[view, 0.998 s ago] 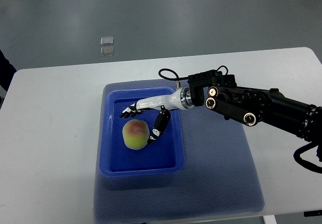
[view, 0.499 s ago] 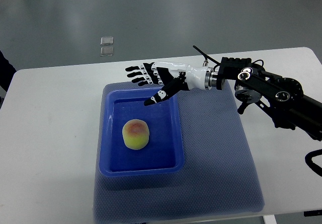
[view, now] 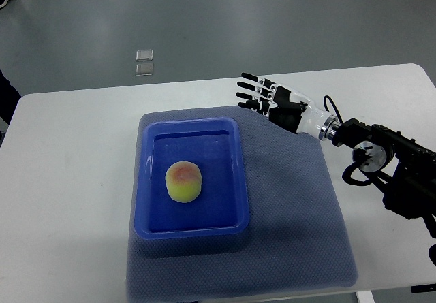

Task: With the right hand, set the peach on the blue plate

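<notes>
Resting peach (view: 183, 181) mid blue plate (view: 147, 180); right hand (view: 271, 99) beyond rim.

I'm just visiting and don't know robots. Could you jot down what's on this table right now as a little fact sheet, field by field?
Peach: peach lies inside the blue plate, nothing touching it
Plate: blue plate, a rectangular tray with raised walls
Under the plate: blue-grey mat
Surface: white table
Right hand: right hand with fingers spread, holding nothing, over the table beyond the plate's far right corner
Left hand: not in view
Task status: peach looks placed
</notes>
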You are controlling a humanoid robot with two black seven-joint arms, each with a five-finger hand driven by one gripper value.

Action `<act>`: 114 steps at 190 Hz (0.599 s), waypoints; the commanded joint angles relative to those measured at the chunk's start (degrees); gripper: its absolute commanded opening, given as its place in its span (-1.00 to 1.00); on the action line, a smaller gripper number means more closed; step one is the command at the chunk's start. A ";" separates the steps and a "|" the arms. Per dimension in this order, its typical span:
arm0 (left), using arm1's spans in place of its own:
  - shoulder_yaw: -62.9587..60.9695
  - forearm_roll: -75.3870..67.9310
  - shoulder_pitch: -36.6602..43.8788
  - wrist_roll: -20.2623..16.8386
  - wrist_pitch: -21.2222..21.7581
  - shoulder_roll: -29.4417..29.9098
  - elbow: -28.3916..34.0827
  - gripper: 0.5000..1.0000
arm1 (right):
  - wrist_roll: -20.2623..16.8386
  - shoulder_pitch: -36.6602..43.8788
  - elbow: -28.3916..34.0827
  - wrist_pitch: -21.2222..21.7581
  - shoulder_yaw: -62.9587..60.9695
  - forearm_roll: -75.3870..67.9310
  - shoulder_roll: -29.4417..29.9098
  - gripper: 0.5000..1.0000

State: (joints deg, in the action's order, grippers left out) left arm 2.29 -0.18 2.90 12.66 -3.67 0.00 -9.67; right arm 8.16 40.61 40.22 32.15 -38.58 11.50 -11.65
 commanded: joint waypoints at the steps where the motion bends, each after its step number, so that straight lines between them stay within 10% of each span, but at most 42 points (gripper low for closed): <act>1: 0.00 0.00 0.00 0.00 -0.02 0.00 0.00 1.00 | -1.13 -0.97 -0.84 -1.47 0.35 -5.35 -0.83 0.73; 114: -0.18 0.00 -0.09 -0.09 0.51 0.00 0.62 1.00 | -0.87 -3.70 -0.84 -0.77 0.00 -8.51 -2.76 0.73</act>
State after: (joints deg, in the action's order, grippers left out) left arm 2.04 -0.18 2.82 12.66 -3.21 0.00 -9.01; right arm 7.25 36.95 39.22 31.15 -38.60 2.99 -14.50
